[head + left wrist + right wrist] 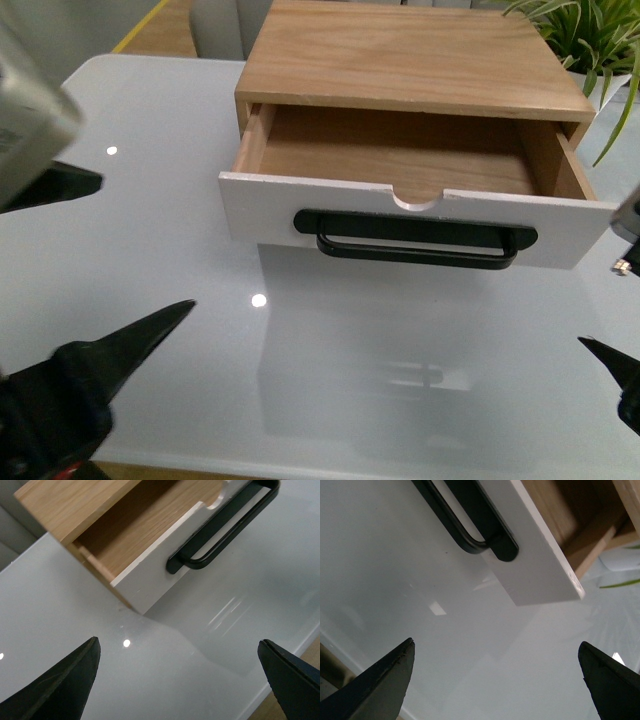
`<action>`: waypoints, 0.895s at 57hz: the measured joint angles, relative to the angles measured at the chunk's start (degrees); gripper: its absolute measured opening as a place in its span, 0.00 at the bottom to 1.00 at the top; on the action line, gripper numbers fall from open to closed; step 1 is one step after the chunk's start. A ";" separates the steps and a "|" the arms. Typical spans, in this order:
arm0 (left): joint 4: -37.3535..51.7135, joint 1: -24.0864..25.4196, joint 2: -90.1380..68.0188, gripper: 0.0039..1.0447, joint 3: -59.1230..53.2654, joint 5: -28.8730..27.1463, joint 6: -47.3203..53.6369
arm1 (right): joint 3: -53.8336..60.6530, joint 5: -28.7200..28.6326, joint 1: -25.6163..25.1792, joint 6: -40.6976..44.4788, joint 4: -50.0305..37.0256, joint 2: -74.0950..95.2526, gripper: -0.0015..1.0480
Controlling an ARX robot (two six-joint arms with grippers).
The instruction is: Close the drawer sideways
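- The drawer (400, 140) sits pulled well out of its wooden case (410, 50), at the far middle of the glossy white table (150, 240), with its white front panel facing the robot.
- A long black bar handle (415, 242) runs along that panel, below a half-round notch (420, 198) in its top edge.
- The left gripper (177, 641) hangs above the table near the drawer's left front corner, fingers spread wide with only tabletop between them.
- The right gripper (496, 643) is spread just as wide, near the panel's right end and apart from it.
- The front view crops the right gripper, so its height is unclear.
- A green plant (590, 30) stands to the right of the case.
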State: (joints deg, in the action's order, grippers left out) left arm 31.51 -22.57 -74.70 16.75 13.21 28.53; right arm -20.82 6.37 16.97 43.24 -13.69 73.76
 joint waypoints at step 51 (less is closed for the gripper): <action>6.71 -8.33 -31.17 0.92 21.03 0.74 4.68 | -10.78 -3.50 6.91 14.84 -3.13 20.83 0.91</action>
State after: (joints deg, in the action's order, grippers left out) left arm 38.22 -30.89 -105.86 37.78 13.96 33.21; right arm -31.59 2.87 23.88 58.08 -16.82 94.59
